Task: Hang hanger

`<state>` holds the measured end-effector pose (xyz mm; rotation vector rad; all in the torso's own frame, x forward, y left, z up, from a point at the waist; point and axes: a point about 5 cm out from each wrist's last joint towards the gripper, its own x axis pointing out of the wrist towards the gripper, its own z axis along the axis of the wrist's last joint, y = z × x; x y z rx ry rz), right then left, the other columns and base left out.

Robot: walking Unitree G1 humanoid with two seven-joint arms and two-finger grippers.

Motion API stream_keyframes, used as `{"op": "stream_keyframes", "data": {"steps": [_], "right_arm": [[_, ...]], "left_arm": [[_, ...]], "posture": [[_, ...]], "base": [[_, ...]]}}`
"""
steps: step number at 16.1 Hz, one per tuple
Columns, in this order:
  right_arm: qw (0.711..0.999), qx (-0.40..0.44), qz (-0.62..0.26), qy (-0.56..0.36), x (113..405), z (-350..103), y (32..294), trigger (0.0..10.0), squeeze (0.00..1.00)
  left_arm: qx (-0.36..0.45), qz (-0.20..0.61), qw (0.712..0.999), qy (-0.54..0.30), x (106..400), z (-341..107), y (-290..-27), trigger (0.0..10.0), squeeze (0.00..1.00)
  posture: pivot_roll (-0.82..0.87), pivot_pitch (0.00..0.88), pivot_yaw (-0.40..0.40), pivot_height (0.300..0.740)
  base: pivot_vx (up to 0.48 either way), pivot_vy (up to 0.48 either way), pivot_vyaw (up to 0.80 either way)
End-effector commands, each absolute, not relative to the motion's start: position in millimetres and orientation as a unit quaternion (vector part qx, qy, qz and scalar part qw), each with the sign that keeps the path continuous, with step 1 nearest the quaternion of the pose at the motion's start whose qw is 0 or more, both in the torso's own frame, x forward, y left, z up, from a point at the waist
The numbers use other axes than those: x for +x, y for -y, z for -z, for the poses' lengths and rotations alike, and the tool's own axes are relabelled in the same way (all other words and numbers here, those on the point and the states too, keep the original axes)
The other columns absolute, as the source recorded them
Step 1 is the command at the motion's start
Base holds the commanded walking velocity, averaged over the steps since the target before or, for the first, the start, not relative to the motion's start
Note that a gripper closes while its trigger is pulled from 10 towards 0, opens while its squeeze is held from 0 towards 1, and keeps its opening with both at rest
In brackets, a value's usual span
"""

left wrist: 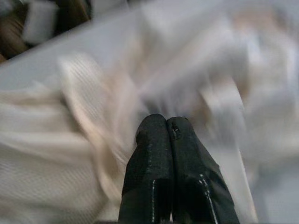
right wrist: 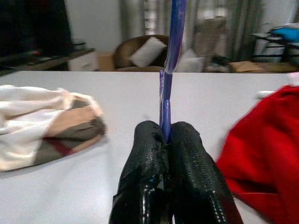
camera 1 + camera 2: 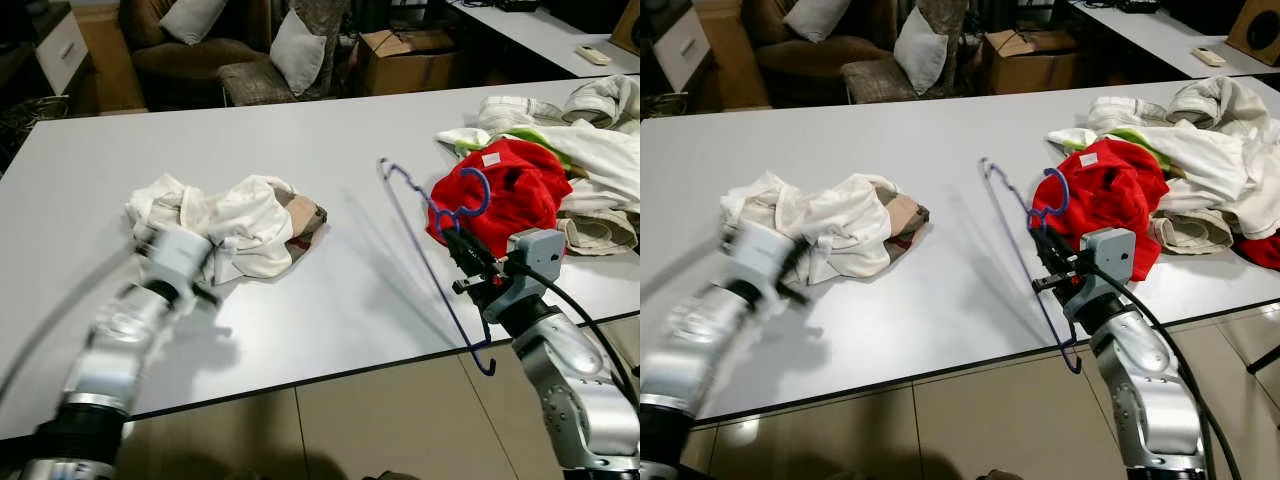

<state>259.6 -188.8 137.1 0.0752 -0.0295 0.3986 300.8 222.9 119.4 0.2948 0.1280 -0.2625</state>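
Observation:
A thin blue wire hanger (image 3: 432, 262) stands tilted over the white table (image 3: 330, 150), its hook (image 3: 472, 196) near the red garment (image 3: 510, 190). My right gripper (image 3: 452, 236) is shut on the hanger's wire, which shows as a blue rod (image 2: 168, 70) rising between the black fingers (image 2: 187, 163). My left gripper (image 1: 167, 120) is shut with nothing in it, right above the crumpled cream garment (image 3: 235, 225) with a plaid collar. The left arm (image 3: 150, 300) looks blurred at the table's front left.
A heap of white and green clothes (image 3: 580, 140) lies at the table's right end. Behind the table stand an armchair with cushions (image 3: 240, 45) and a cardboard box (image 3: 405, 55). The table's front edge (image 3: 330, 375) runs above tiled floor.

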Motion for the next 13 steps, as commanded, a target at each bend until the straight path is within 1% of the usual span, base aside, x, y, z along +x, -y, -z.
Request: {"op": "stream_keyframes", "data": {"steps": [1,2,3,4,5,6,8,9,10,11,12,13], "right_arm": [[0.971,0.058,-0.232,0.026,257.2,-146.8,188.2,10.0,0.00],[0.969,0.063,-0.239,0.025,256.5,-147.5,188.3,10.0,0.00],[0.952,0.071,-0.298,0.015,249.3,-149.7,185.5,10.0,0.00],[0.942,0.085,-0.326,0.009,245.2,-150.9,183.8,10.0,0.00],[0.928,0.091,-0.361,0.005,239.9,-153.6,183.5,10.0,0.00],[0.927,0.085,-0.365,-0.001,239.9,-154.1,187.0,10.0,0.00],[0.933,0.078,-0.351,-0.001,242.6,-154.0,190.9,10.0,0.00],[0.944,0.067,-0.324,-0.001,246.7,-152.4,195.1,10.0,0.00],[0.950,0.066,-0.304,-0.004,249.2,-150.0,197.7,10.0,0.00],[0.953,0.063,-0.296,-0.007,249.9,-148.7,198.0,10.0,0.00],[0.956,0.060,-0.288,-0.009,250.3,-147.7,196.8,10.0,0.00],[0.956,0.059,-0.288,-0.009,250.4,-147.7,196.4,10.0,0.00]], "left_arm": [[0.083,0.154,0.984,0.019,301.7,-149.1,-219.8,0.0,0.00],[0.065,0.161,0.984,0.036,301.1,-154.7,-218.7,0.0,0.00],[0.013,0.188,0.978,0.093,298.9,-176.8,-215.6,0.0,0.00],[0.004,0.195,0.975,0.104,298.8,-181.9,-215.0,0.0,0.00],[0.017,0.198,0.976,0.086,301.0,-180.8,-214.8,0.0,0.00],[0.095,0.199,0.975,-0.006,302.3,-157.7,-214.4,9.9,0.00],[0.153,0.219,0.962,-0.063,297.1,-138.6,-211.2,10.0,0.00],[0.156,0.241,0.955,-0.076,291.5,-129.4,-204.0,10.0,0.67],[0.144,0.258,0.951,-0.086,286.9,-123.7,-196.6,10.0,1.00],[0.151,0.256,0.950,-0.095,285.6,-119.2,-194.9,10.0,1.00],[0.189,0.232,0.948,-0.109,287.4,-111.9,-195.9,10.0,1.00],[0.199,0.224,0.947,-0.111,288.5,-110.9,-196.8,10.0,1.00]], "posture": [[-0.11,0.000,0.000,0.740],[-0.11,0.000,0.000,0.740],[-0.11,0.000,-0.002,0.740],[-0.11,0.000,-0.002,0.740],[-0.10,0.000,-0.003,0.740],[-0.10,0.000,-0.003,0.740],[-0.10,0.000,-0.001,0.740],[-0.10,0.000,0.001,0.740],[-0.10,0.000,0.001,0.740],[-0.10,0.000,0.001,0.740],[-0.11,0.000,0.008,0.740],[-0.11,0.000,0.008,0.740]], "base": [[0.000,0.000,0.00],[0.000,0.000,0.00],[0.000,0.000,0.00],[0.000,0.000,0.00],[0.000,0.000,0.00],[0.000,0.000,0.00],[0.000,0.000,0.00],[0.000,0.000,0.00],[0.000,0.000,0.00],[0.000,0.000,0.00],[0.000,0.000,0.00],[0.000,0.000,0.00]]}}
